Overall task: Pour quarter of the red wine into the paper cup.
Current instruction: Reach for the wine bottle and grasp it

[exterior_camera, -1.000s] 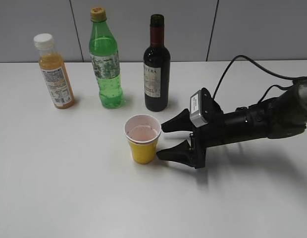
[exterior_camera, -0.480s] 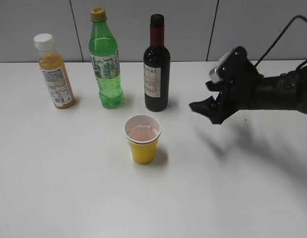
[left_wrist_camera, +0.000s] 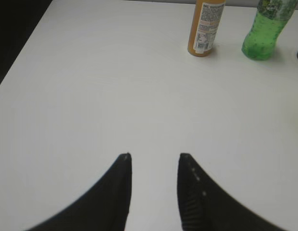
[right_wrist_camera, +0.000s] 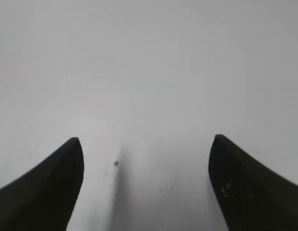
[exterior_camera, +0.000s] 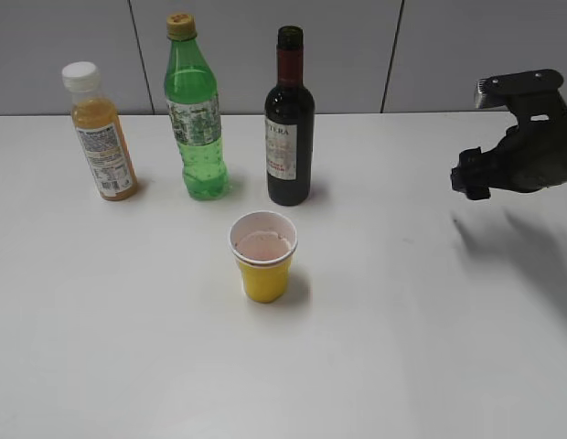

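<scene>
The dark wine bottle (exterior_camera: 290, 128) with a red foil neck and white label stands upright and uncapped at the back middle of the table. The yellow paper cup (exterior_camera: 263, 256) stands in front of it, its inside pinkish. My right gripper (exterior_camera: 470, 181) hovers at the far right, well away from both; in the right wrist view its jaws (right_wrist_camera: 146, 142) are wide open and empty over bare table. My left gripper (left_wrist_camera: 154, 156) is open and empty over the left part of the table; it does not show in the exterior view.
A green plastic bottle (exterior_camera: 196, 110) and an orange juice bottle (exterior_camera: 100, 133) stand left of the wine bottle; both show in the left wrist view (left_wrist_camera: 266, 29) (left_wrist_camera: 205, 26). A small red spot (right_wrist_camera: 116, 163) lies on the white table (exterior_camera: 402, 347).
My right gripper has pulled back from beside the paper cup, rising and moving to the far right. The cup and the bottles have not moved.
</scene>
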Controlling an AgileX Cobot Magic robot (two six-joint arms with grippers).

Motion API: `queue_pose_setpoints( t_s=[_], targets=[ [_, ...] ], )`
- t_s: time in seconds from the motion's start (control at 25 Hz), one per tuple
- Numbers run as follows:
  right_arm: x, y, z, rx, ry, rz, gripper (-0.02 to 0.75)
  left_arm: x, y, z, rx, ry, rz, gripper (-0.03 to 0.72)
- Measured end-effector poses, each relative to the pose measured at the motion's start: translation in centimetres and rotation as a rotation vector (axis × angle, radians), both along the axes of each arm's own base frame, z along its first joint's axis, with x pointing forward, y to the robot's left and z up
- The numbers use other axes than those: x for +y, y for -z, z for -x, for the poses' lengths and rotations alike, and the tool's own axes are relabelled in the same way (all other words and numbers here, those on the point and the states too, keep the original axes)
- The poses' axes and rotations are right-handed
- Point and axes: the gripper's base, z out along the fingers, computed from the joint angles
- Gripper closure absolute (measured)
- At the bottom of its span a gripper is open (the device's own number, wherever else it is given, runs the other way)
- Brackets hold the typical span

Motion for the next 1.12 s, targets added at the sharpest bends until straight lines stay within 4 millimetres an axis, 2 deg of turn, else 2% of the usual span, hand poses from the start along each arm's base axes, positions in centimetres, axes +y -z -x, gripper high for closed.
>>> queue_pose_setpoints(
  t_s=[0.16, 0.4, 0.56, 0.68, 0.84, 0.96, 1.12],
  targets=[
    [-0.9, -1.4, -0.9, 0.140, 0.102, 0.003, 0.126, 0.0, 0.0, 0.0, 0.000, 0.000, 0.001, 0.450],
    [-3.0, -6.0, -2.9, 0.262, 0.309, 0.003, 0.139, 0.0, 0.0, 0.0, 0.000, 0.000, 0.001, 0.450],
    [-4.7, -8.5, -3.1, 0.342, 0.397, 0.010, 0.141, 0.0, 0.0, 0.0, 0.000, 0.000, 0.001, 0.450],
    [-6.3, -9.7, -2.8, 0.431, 0.453, -0.027, 0.142, 0.0, 0.0, 0.0, 0.000, 0.000, 0.001, 0.450],
    [-7.9, -10.3, -1.6, 0.579, 0.457, -0.101, 0.142, 0.0, 0.0, 0.0, 0.000, 0.000, 0.001, 0.450],
    [-7.9, -11.6, -0.3, 0.588, 0.355, -0.072, 0.142, 0.0, 0.0, 0.0, 0.000, 0.000, 0.001, 0.450],
    [-6.4, -14.7, 2.5, 0.508, 0.235, -0.053, 0.142, 0.0, 0.0, 0.0, 0.000, 0.000, 0.001, 0.450]
  ],
)
